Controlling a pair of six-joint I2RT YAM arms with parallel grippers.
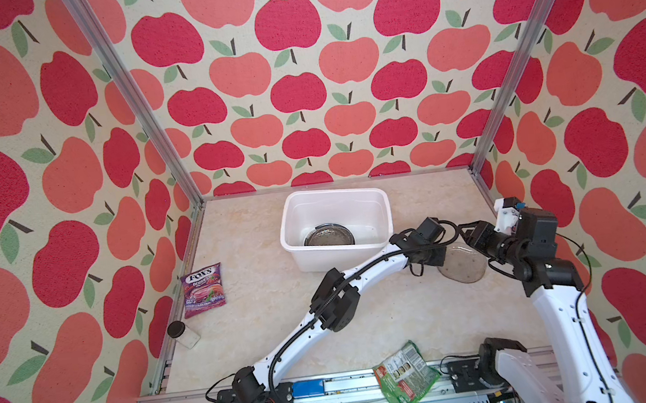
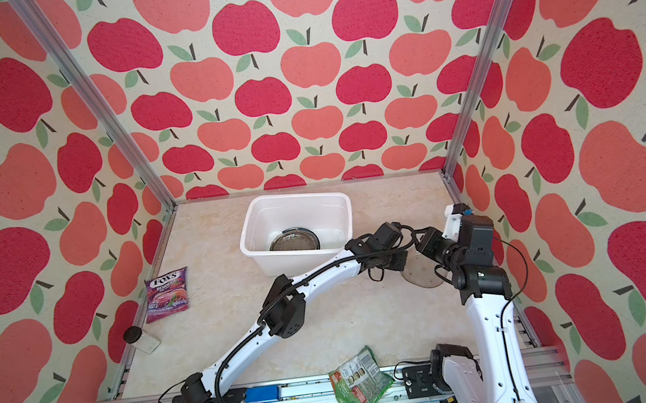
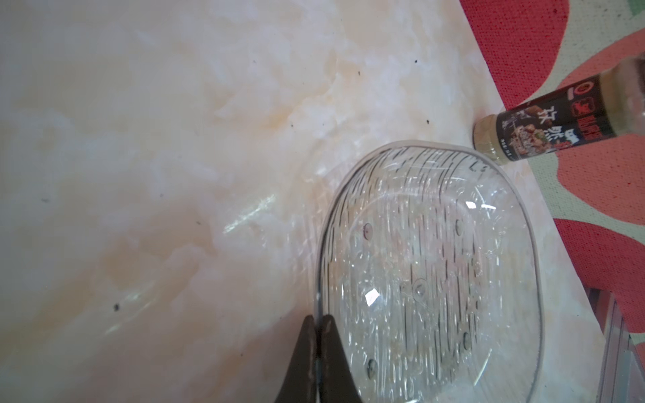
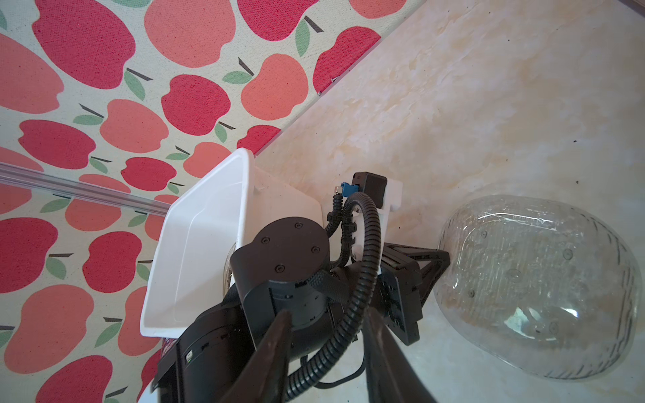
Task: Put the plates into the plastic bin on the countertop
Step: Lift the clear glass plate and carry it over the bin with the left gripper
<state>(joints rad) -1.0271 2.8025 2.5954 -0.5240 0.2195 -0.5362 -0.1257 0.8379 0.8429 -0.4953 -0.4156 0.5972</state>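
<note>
The left gripper [image 3: 317, 319] pinches the edge of a clear glass plate [image 3: 436, 261]. Its two dark fingers are shut tight on the rim. The plate lies on the countertop [image 1: 269, 322], just to the right of the plastic bin [image 1: 332, 258] and outside it. The right gripper [image 4: 328, 314] is close by, above the left arm [image 1: 368, 276]. Its fingers are apart and hold nothing. Inside the bin lies a round plate with a dark rim [image 1: 329, 238]. A spice bottle [image 3: 544, 129] is just beside the glass plate. A purple FOX'S candy bag [image 1: 203, 289] lies far to the left. A green snack packet [image 1: 406, 374] lies at the front edge.
</note>
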